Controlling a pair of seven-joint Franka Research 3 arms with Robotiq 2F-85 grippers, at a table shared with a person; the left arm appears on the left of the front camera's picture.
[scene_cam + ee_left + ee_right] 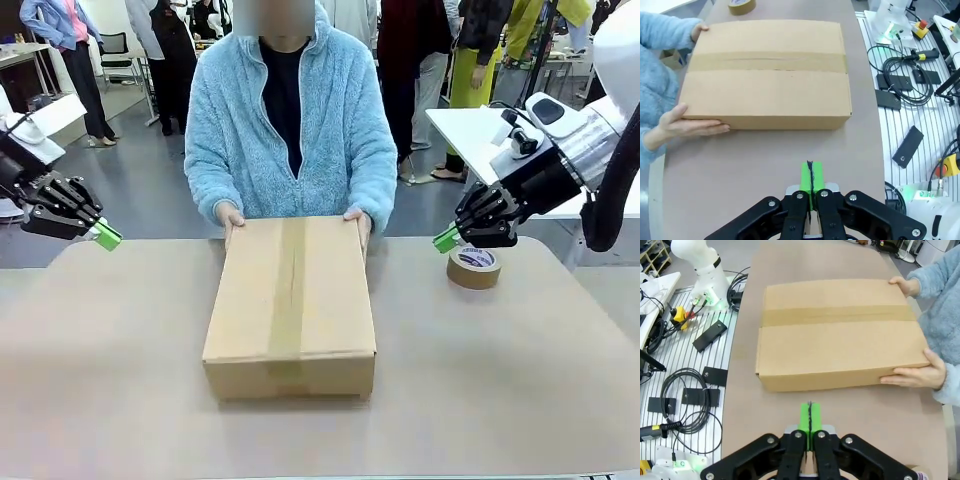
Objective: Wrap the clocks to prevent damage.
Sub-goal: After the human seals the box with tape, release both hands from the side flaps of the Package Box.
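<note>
Both my end effectors are hanging clear of the work: left end effector [106, 236] over the counter's [500, 400] left edge, right end effector [445, 240] high over the counter, off to the side of the tape roll [474, 267], each with green pads pressed fully together and gripping nothing. The person is holding the taped cardboard box [291, 300] at its far corners, one hand [229, 217] on each side, box sitting flat mid-counter. I'm not seeing the clocks or any bubble wrap anywhere, so I can't tell where they are; my guess is they're inside the sealed box, but that's not checkable from here. Risks I'm flagging: if I'm reaching in with pads closed, I'm pushing the box rather than gripping it, and it's sliding into the person's fingers. The right arm is sitting clear of the tape roll, so a small drop isn't knocking it off the counter. The person's hands are in my approach path on both sides, so pinching is the main worry.
</note>
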